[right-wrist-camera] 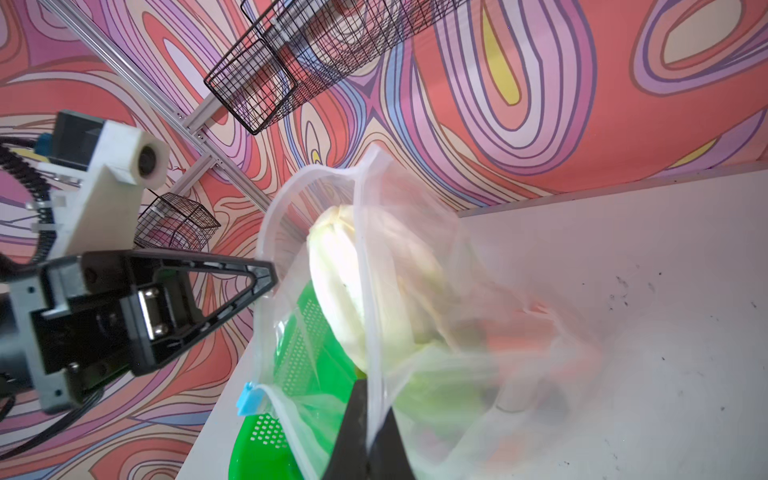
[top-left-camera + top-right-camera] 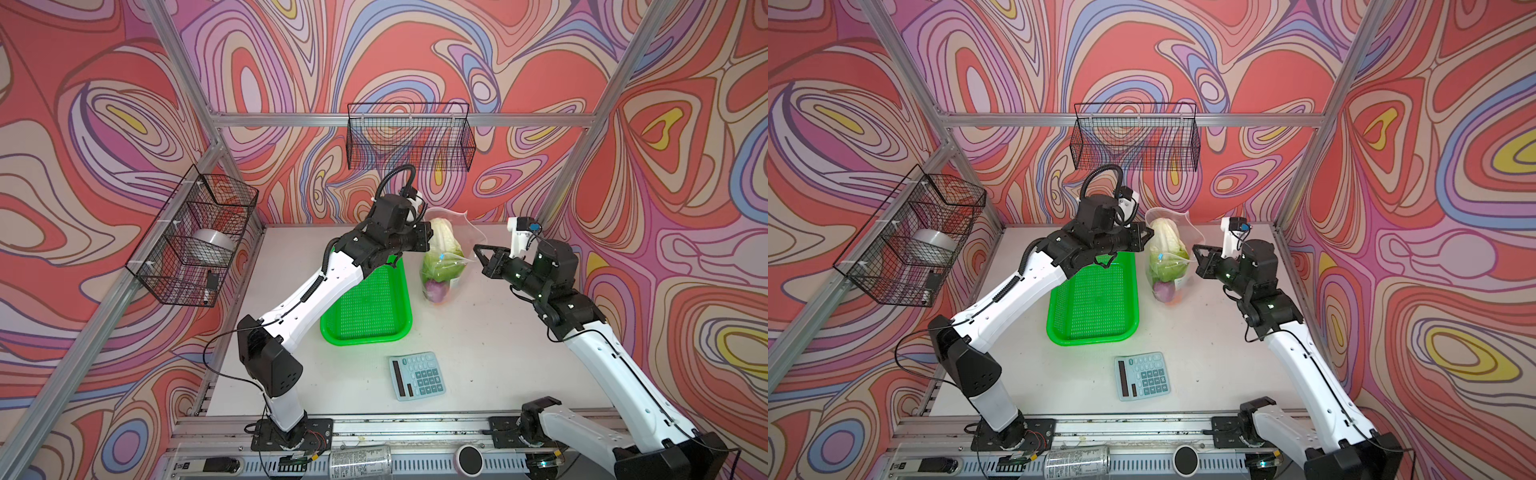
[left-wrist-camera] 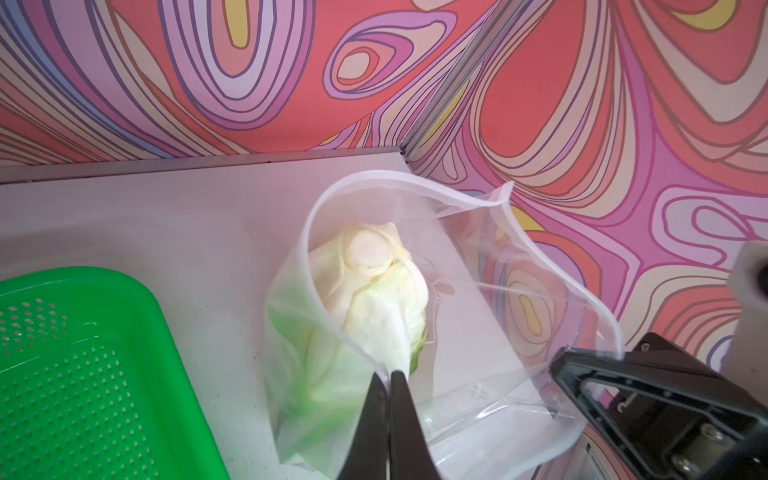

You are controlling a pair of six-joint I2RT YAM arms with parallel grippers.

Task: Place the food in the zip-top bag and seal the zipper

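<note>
The left gripper (image 3: 388, 380) and right gripper (image 1: 371, 400) each pinched the open rim of the full bag (image 3: 478, 419); sealing likely needed the slider (image 1: 248, 399) drawn across.

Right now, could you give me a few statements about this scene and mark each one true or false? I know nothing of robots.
1. The left hand and right hand both pinch the clear bag's rim. True.
2. The bag's mouth is zipped shut. False: it gapes open.
3. The cabbage lies in the green basket. False: it stands inside the bag, beside the basket.
4. A calculator lies on the table. True.
</note>
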